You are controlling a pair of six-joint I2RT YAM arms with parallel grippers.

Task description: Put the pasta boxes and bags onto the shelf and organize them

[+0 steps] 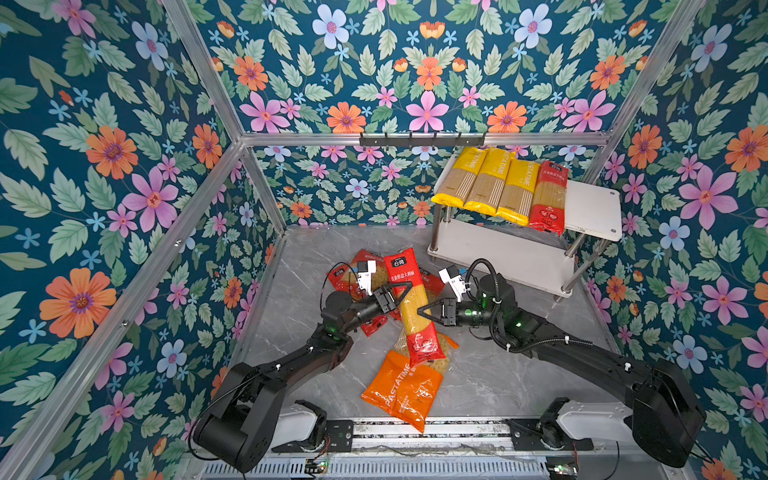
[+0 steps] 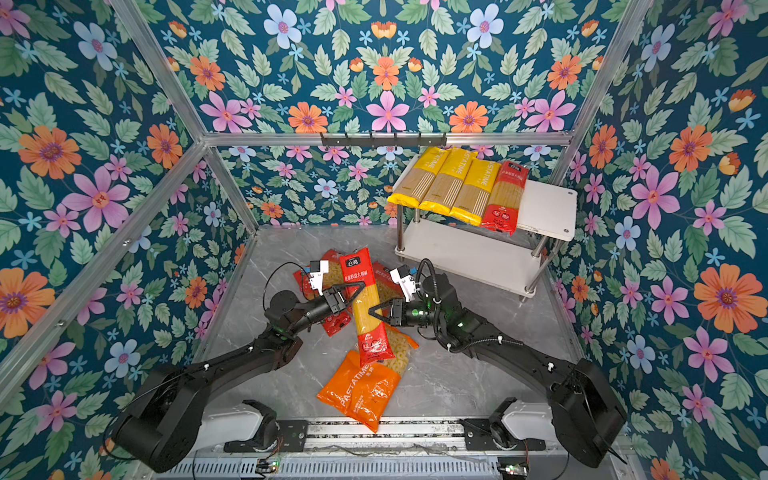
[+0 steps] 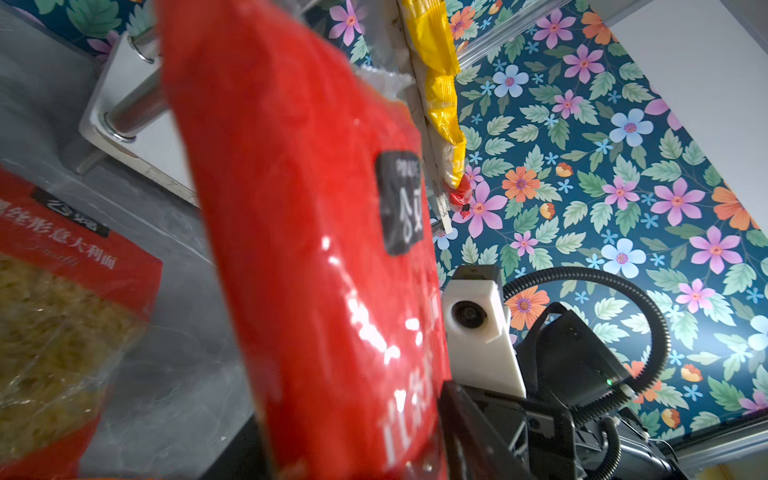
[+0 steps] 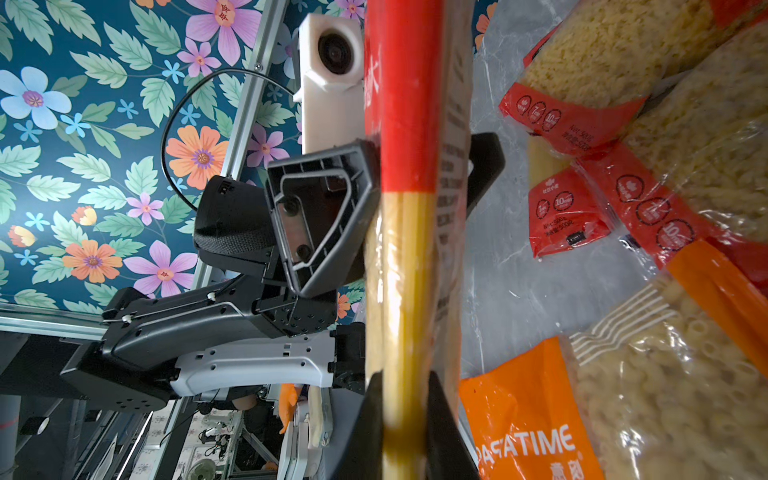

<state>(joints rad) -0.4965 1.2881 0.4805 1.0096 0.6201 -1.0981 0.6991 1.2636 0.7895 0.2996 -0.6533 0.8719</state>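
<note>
**Top views:** red spaghetti pack [image 1: 412,322] hangs above the heap on the tabletop [image 1: 498,374], mid-scene. Its long axis runs far-to-near, slightly canted, black-label end twd the back wall. Left gripper [image 1: 405,293] meets it from the left and right gripper [image 1: 422,311] from the right, both across the short width near mid-length. Shelf [image 1: 592,208] lies far-right of the pack, so the right arm is nearer. The top board carries three yellow packs [image 1: 486,183] + one shelved red pack [image 1: 548,195]. All lie back-to-front, approx parallel w/ the held one, w/ a bare strip to their right.

**Left wrist:** pack [image 3: 311,249] fills a broad band left of centre. Own jaws are visible at the bottom edge.

**Right wrist:** right jaws are clamped narrow on the pack [image 4: 409,249], one per side. Left jaws straddle it further along, at the red/yellow boundary. Pinching or just around it: can't tell.

**Judgement:** the carry likely goes far-right w/ little yaw, and the right jaws need to be clear first.
</note>
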